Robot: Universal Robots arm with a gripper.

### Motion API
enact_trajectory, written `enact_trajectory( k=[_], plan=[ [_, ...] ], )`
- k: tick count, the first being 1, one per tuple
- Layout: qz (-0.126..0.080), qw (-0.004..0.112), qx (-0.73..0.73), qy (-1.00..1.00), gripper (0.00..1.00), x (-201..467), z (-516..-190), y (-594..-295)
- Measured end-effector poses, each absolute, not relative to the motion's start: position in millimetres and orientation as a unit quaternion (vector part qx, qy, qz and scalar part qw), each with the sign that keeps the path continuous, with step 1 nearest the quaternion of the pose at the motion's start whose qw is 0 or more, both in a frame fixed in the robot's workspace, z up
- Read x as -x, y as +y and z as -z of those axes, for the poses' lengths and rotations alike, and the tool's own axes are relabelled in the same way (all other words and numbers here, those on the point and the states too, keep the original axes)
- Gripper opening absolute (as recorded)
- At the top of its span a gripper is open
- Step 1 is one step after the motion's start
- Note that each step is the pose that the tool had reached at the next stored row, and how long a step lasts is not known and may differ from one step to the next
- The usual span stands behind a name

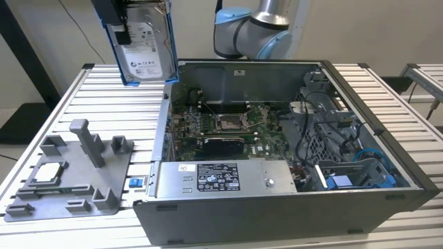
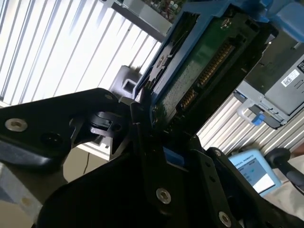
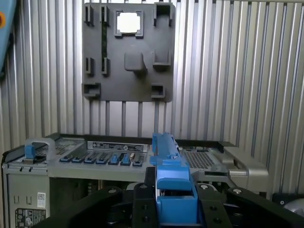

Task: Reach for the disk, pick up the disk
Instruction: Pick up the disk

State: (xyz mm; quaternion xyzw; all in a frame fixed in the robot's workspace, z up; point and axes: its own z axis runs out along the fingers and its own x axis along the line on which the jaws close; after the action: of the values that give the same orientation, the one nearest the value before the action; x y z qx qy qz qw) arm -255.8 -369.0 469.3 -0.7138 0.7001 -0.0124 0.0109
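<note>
1. Exterior view. The gripper [image 1: 123,30] holds the disk [image 1: 143,44] upright, high over the slatted table [image 1: 104,109]. The disk's white label faces the camera and its blue carrier [image 1: 171,57] frames the edges. The disk hangs near the corner of the open computer case [image 1: 291,155] on the exterior view's left, clear of both case and table.
2. Exterior view, surroundings. The arm [image 1: 252,28] rises behind the case. A grey fixture plate [image 1: 72,179] lies on the table to the exterior view's left of the case, with a small square chip [image 1: 47,172] seated in it. A long grey box [image 1: 221,179] with a black-and-white label sits along the case's near edge.
3. Second wrist view. This camera sees the disk's opposite face [image 2: 199,66], a green circuit board with a row of connector contacts. The carrier's end is seated against the black fingers [image 2: 142,133].
4. First wrist view. The disk is seen edge-on (label and circuit board both turned away). Its blue carrier [image 3: 168,183] is pinched between two black fingers [image 3: 142,204], the jaws drawn narrow and closed on it. Below lie the case [image 3: 95,156], the fixture plate [image 3: 128,71] and the chip [image 3: 129,22].
</note>
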Motion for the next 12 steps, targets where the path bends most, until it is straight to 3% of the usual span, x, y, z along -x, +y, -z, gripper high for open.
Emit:
enact_trajectory(
  k=[8,12],
  plan=[
    [-0.016,-0.017,0.714,0.7,0.0,236.1,-475.6,-369.0],
    [-0.025,-0.026,0.714,0.7,0.0,220.7,-475.4,-369.0]
  ],
)
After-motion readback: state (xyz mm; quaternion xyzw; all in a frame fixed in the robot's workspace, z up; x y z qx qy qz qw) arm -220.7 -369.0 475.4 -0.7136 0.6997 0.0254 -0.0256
